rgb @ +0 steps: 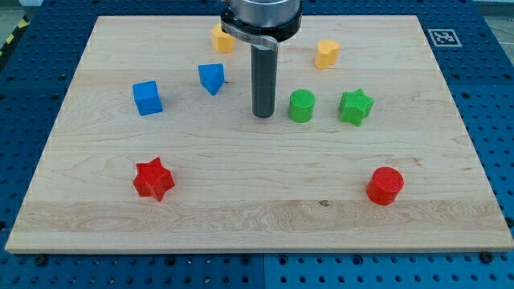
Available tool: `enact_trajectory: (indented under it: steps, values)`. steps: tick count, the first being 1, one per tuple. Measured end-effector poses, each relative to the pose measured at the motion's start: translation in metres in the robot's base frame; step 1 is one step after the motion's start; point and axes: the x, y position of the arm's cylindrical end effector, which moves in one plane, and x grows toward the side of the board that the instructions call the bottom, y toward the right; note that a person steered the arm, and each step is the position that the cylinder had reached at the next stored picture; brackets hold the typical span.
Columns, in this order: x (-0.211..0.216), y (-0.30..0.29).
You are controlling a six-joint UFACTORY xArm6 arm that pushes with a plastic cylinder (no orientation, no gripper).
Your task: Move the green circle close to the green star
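Camera view, looking down at an angle on a pale wooden board (241, 217) resting on a blue perforated table (498, 120).

Near the middle of the board, a dark upright rod, its tip (263, 116) touching down just to the view's left of the green circle (301, 106). No pincer at all on this arm, so nothing to open, close or grip; only a blunt rod end for pushing. Narrow strip of bare wood between tip and circle, not quite touching as far as can be told.

To the view's right of the circle, the green star (355, 107), near but apart. Tip, circle and star roughly in one line across the board, so a push toward the view's right looks the likely move. No other block in that lane.

Elsewhere: blue cube (148, 98) and blue triangle block (211, 78) at the view's left, two yellow blocks (222, 38) (326, 54) near the top, shapes unclear, red star (152, 178) lower left, red cylinder (385, 185) lower right. Flat, smooth wood, good for sliding.
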Motion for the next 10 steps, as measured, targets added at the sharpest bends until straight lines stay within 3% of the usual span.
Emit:
enact_trajectory:
  steps: [2, 6, 10]
  values:
    - [-0.022, 0.004]
    - [-0.016, 0.035]
    - [0.043, 0.039]
